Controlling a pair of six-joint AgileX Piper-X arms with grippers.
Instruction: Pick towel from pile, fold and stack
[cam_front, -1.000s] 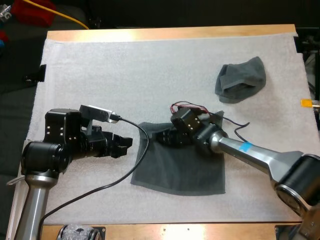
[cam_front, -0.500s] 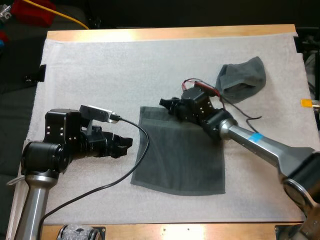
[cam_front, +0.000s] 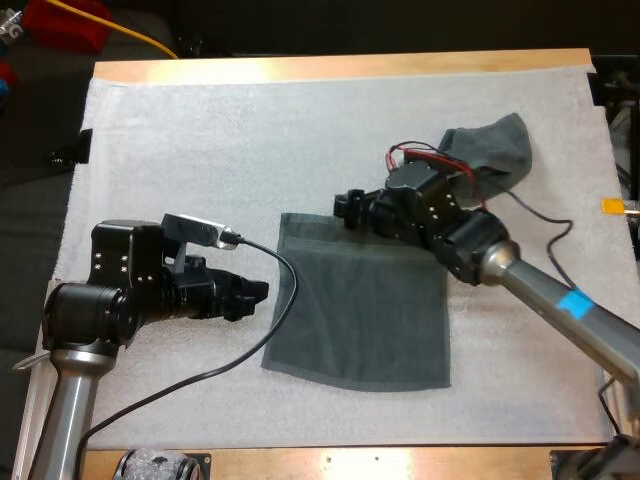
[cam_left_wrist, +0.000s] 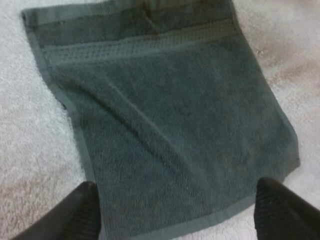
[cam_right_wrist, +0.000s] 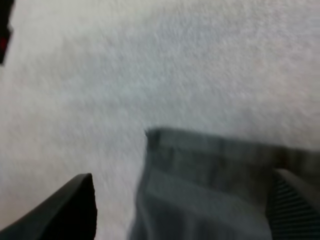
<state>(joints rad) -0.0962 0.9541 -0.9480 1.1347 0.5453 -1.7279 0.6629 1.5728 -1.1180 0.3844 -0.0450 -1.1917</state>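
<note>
A wooden worktop (cam_front: 340, 68) carries a white mat (cam_front: 200, 150) that covers nearly all of it, leaving a pale strip of wood bare along the far edge and another along the near edge. The mat has a fine, fuzzy surface (plain in both wrist views). Beyond the far side is dark space, with a red object (cam_front: 65, 22) and a yellow cable (cam_front: 140, 38) at the far left. A small orange mark (cam_front: 612, 206) sits at the right edge.
</note>
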